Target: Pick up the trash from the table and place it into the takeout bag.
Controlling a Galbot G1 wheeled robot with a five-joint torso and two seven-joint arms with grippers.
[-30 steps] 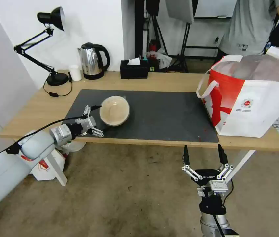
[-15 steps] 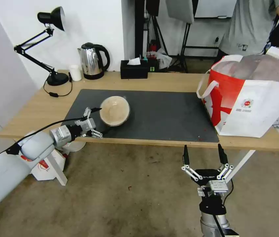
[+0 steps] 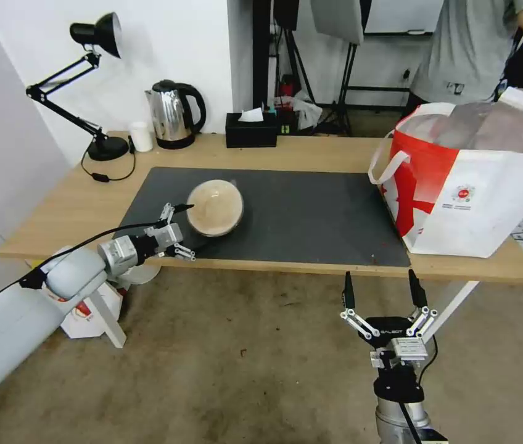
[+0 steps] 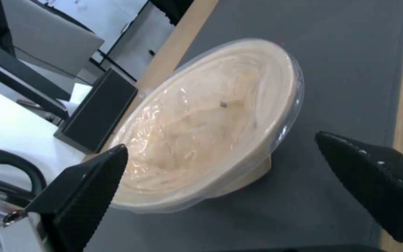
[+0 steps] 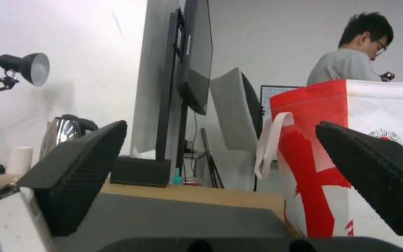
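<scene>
Your left gripper (image 3: 186, 229) sits at the near left corner of the dark mat (image 3: 311, 209) on the table (image 3: 76, 203), fingers spread wide. The tan bowl (image 3: 214, 207) lies on the mat just beyond the fingertips, upright, with its clear-filmed opening facing up. In the left wrist view the bowl (image 4: 211, 122) fills the gap ahead of the two black fingertips (image 4: 89, 182), neither one touching its rim; whether the rim has passed between them, you cannot tell. Your right gripper (image 3: 382, 290) hangs below the table's front edge, fingers apart, holding nothing. The takeout bag (image 3: 477, 197) stands upright on the table's right end, well apart from the bowl.
</scene>
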